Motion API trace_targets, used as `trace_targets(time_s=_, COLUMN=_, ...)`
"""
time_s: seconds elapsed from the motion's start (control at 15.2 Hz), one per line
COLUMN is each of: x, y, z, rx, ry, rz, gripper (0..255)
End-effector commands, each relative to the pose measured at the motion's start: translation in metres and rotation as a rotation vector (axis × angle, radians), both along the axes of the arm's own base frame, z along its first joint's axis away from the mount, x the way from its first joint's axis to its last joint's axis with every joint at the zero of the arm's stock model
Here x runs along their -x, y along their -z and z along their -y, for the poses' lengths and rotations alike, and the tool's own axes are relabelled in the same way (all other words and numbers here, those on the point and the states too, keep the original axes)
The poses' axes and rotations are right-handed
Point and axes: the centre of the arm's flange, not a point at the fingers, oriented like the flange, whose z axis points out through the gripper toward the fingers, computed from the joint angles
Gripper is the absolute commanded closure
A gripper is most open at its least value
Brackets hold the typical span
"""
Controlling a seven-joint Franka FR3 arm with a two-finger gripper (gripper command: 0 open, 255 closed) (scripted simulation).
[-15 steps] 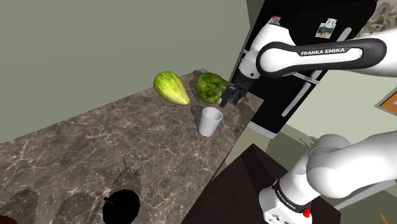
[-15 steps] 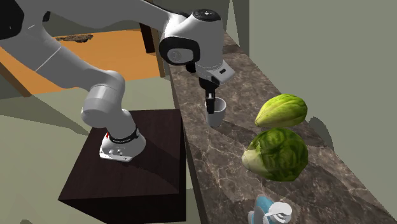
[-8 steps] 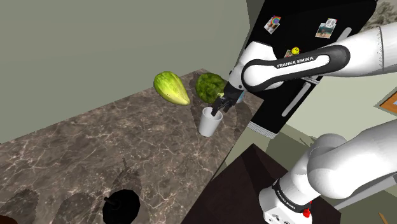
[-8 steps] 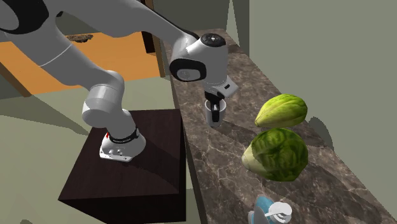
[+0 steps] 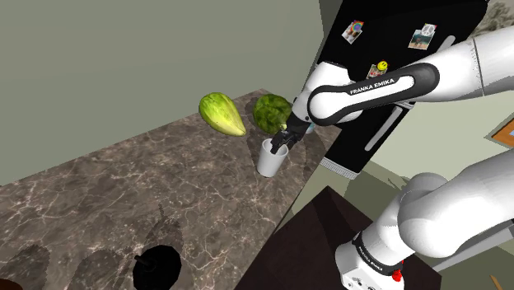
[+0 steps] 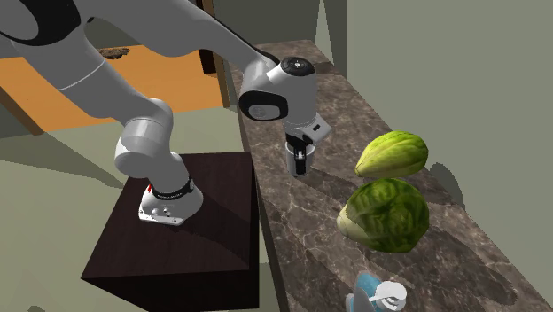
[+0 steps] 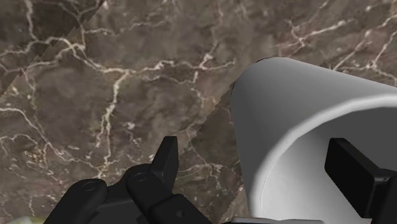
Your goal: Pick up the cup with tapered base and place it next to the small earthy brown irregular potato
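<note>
A white cup (image 5: pixel 269 162) stands upright on the dark marble counter (image 5: pixel 123 189), close to its edge by the stand. My black gripper (image 5: pixel 280 145) is down at the cup's rim and open. In the wrist view the gripper (image 7: pixel 257 158) straddles the cup's wall (image 7: pixel 299 108): one finger (image 7: pixel 167 158) is outside it and the other finger (image 7: pixel 351 167) is inside the cup. Neither finger presses on the wall. From the second exterior view the gripper (image 6: pixel 300 162) covers most of the cup.
A light green oblong fruit (image 5: pixel 221 113) and a dark green leafy head (image 5: pixel 272 110) lie just beyond the cup. A black object (image 5: pixel 158 264) sits at the counter's near end. A blue and white item (image 6: pixel 379 294) stands past the leafy head (image 6: pixel 385 214). A black fridge (image 5: pixel 395 74) is behind the arm.
The gripper came down from above and beside the cup onto its rim, one finger going inside. The cup has not moved and the fingers stayed apart.
</note>
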Motion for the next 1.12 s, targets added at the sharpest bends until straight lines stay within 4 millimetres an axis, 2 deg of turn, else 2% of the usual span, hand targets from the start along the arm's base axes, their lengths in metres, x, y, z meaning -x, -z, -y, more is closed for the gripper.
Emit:
trace_targets(time_s=0.0, x=0.000, y=0.000, z=0.000, rx=0.000, ry=0.000, rz=0.000, gripper=0)
trace_targets(time_s=0.13, x=0.000, y=0.000, z=0.000, rx=0.000, ry=0.000, rz=0.000, gripper=0)
trace_targets(time_s=0.2, x=0.000, y=0.000, z=0.000, rx=0.000, ry=0.000, rz=0.000, gripper=255)
trace_targets(time_s=0.79, x=0.000, y=0.000, z=0.000, rx=0.000, ry=0.000, rz=0.000, gripper=255)
trace_targets(time_s=1.06, x=0.000, y=-0.021, z=0.000, rx=0.000, ry=0.000, rz=0.000, gripper=255)
